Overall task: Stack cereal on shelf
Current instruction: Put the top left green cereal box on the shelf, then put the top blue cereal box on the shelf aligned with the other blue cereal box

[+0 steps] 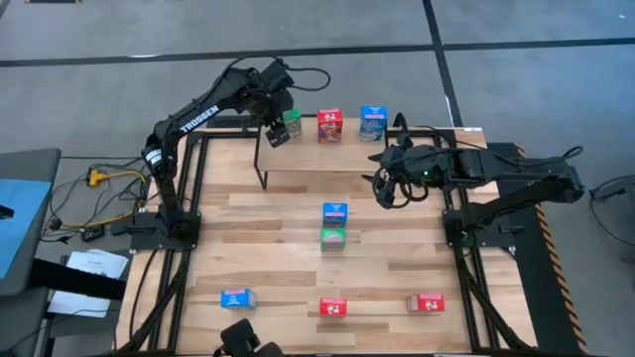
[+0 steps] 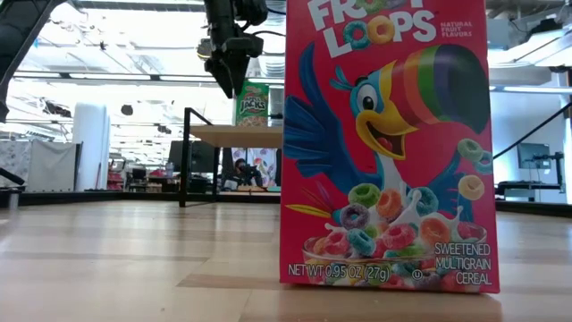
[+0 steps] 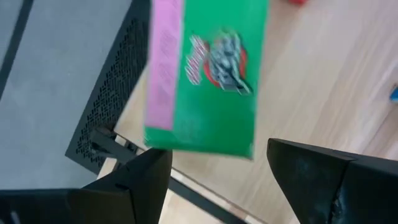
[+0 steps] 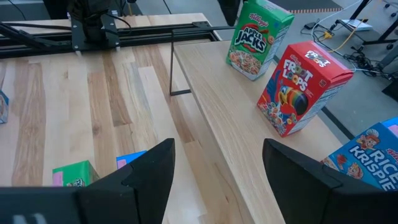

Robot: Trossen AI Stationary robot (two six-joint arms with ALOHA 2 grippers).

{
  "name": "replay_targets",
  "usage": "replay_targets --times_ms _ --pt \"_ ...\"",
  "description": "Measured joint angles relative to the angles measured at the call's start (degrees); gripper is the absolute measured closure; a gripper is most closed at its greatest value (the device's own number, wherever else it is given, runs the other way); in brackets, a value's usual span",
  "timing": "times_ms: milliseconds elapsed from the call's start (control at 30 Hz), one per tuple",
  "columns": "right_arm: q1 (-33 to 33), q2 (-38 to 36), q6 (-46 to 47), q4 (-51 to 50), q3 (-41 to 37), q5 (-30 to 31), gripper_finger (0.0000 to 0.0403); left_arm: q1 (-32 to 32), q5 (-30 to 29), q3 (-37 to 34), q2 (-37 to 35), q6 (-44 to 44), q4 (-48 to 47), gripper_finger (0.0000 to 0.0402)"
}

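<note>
- Three boxes upright in a row on the shelf [image 1: 327,159] — green box [image 1: 291,121], red box [image 1: 329,125], blue box [image 1: 373,122].
- Left gripper [image 1: 275,131] directly over the green one, fingers spread, gripping nothing.
- Right gripper [image 1: 385,188] off the shelf's right end, parted and empty — nearest the blue box on the shelf.
- Three more standing along the near edge.

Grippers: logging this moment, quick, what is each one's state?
Left gripper: open above the green cardboard cereal box on the light-wood shelf, holding nothing.
Right gripper: open, empty.
</note>
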Motion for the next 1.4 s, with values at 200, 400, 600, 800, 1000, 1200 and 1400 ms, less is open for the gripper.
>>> replay_targets --times_ms 200,400,600,800,1000,1200,1400 --pt "0.0 0.0 0.0 0.0 0.0 0.0 0.0135 0.2 -1.7 0.0 0.0 -0.6 0.6 0.015" --pt "0.0 0.0 0.0 0.0 0.0 0.0 0.0135 0.3 -5.1 0.0 0.0 -0.1 0.6 0.015" --pt "0.0 0.0 0.0 0.0 0.0 0.0 0.0135 0.8 -7.4 0.0 0.0 0.0 0.6 0.015" --pt "0.0 0.0 0.0 0.0 0.0 0.0 0.0135 1.0 -7.0 0.0 0.0 0.0 0.5 0.015" --pt "0.0 0.0 0.0 0.0 0.0 0.0 0.0135 1.0 -7.1 0.0 0.0 1.1 0.4 0.015" --pt "0.0 0.0 0.0 0.0 0.0 0.0 0.0135 -0.2 -8.7 0.0 0.0 2.2 -1.6 0.015" --pt "0.0 0.0 0.0 0.0 0.0 0.0 0.0135 -1.3 -10.4 0.0 0.0 1.9 -2.9 0.015"
